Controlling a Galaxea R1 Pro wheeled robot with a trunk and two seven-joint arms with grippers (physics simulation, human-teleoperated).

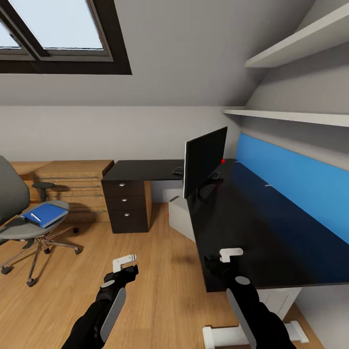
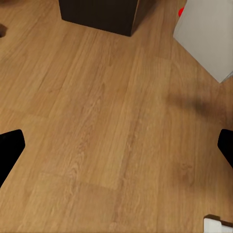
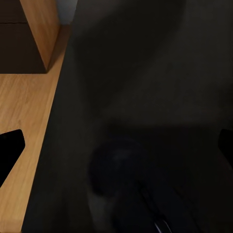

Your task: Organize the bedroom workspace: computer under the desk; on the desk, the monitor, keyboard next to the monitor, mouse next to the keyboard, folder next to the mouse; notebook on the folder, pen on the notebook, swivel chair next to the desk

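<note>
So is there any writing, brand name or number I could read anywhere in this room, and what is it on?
None can be read.
The monitor shows a blank black screen.
The blue folder on the swivel chair has a plain cover.
The computer under the desk bears only a red dot, no letters.

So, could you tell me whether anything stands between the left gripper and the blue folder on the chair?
Nothing visible does. The folder lies on the swivel chair seat, with a pen on top. Between it and the left gripper is open wood floor; only the chair's chrome base spreads below the seat.
</note>
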